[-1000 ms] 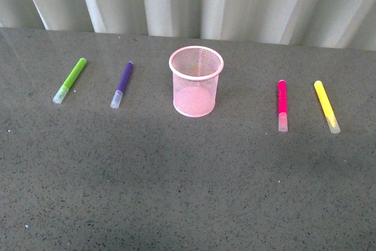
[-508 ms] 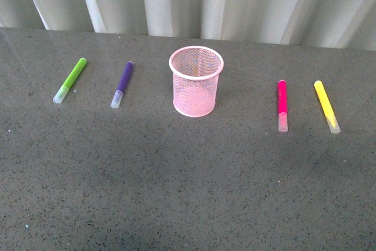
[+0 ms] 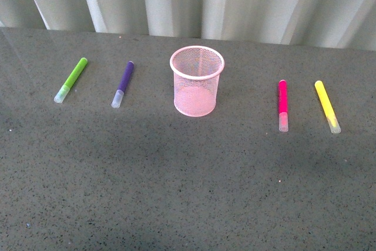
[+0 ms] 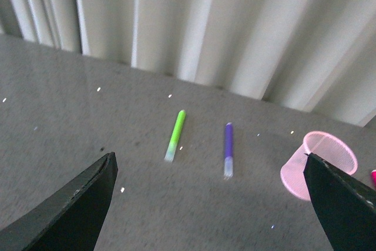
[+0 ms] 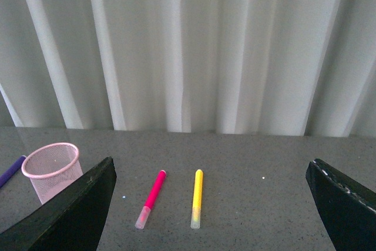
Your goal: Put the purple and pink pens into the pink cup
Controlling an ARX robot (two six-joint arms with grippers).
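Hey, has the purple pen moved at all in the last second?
No. The purple pen lies in the same spot, between the green marker and the pink cup.

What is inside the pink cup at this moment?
Nothing: through the open top and mesh of the pink cup only its own floor shows. The purple pen and pink pen lie on the table, one each side. The mesh hides little.

Purple pen (image 3: 123, 84) lies flat, clear cap nearest, ahead between the left gripper's (image 4: 209, 154) spread jaws. Pink pen (image 3: 282, 105) lies likewise ahead between the right gripper's (image 5: 210, 160) spread jaws. Pink mesh cup (image 3: 197, 82) stands upright, empty, ahead of each pair, toward its inner jaw.
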